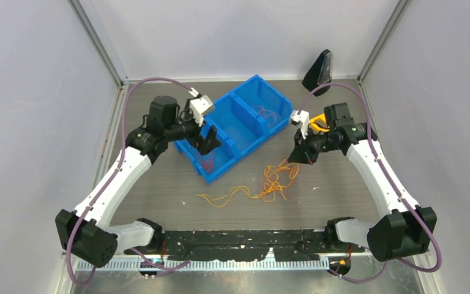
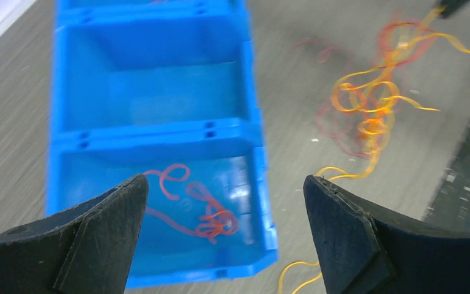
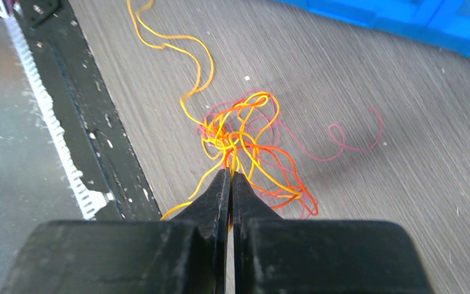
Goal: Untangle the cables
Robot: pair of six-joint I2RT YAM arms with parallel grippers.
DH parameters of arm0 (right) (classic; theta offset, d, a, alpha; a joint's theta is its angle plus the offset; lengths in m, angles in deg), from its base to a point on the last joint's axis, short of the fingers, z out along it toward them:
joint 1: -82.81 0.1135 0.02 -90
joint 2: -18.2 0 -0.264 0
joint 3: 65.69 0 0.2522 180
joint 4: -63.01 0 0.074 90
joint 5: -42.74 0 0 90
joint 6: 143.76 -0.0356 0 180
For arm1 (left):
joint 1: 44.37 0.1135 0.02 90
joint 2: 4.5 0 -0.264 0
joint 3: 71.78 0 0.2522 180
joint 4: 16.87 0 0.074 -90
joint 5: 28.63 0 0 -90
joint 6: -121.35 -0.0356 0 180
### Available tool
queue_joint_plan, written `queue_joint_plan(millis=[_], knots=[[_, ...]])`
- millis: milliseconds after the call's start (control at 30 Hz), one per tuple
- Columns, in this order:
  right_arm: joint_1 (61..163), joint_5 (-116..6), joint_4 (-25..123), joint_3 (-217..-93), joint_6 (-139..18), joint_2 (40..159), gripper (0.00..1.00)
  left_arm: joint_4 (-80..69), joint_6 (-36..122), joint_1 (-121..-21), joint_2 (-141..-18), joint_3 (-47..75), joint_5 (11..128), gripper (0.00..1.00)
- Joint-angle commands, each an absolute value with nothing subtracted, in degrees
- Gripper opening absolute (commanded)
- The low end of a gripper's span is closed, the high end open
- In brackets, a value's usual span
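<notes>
The cables [image 1: 273, 184] lie mostly as one loose knot on the table [image 1: 159, 190], a little right of centre and just on the near side of the blue bin [image 1: 238, 125], with one orange-yellow tail running out leftward across the surface. They are thin, limp and probably close to weightless, so they should sag, snag on each other and slip through a slack pinch. The best hold looks to be a single strand at a free end or an outer loop, away from the dense middle, so that pulling draws it out rather than tightening the knot. The right gripper [image 1: 294, 158] hangs above the right side of the knot with its jaws pressed together on a few orange-yellow strands, which rise from the heap to its tip. The left gripper [image 1: 209, 142] hovers over the near compartment of the bin, jaws spread wide with nothing between them. The overhead view gives the layout but reduces the heap to one orange scribble. The right wrist view separates it, showing orange-yellow and red loops crossing at a tight node just beyond the closed tip, and a pinkish strand [image 3: 349, 144] lying apart on the bin side of the knot. Only the left wrist view shows clearly a red cable [image 2: 205, 214] curled on the floor of the near compartment, below the spread jaws
</notes>
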State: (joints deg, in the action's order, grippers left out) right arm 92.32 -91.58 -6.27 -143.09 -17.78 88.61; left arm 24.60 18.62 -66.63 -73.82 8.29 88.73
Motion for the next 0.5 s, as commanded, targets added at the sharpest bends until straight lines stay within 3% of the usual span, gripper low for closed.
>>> queue_joint_plan(millis=[0,467], knots=[[92.7,-101.4,-6.3,-147.2,-20.2,85.0,0.05,22.2,16.9,-72.9,-72.0,8.1,101.5,0.99],[98.7,-108.7,-4.1,-153.1,-27.5,80.4,0.05,4.6,23.9,-89.7,-79.2,5.3,104.0,0.88]])
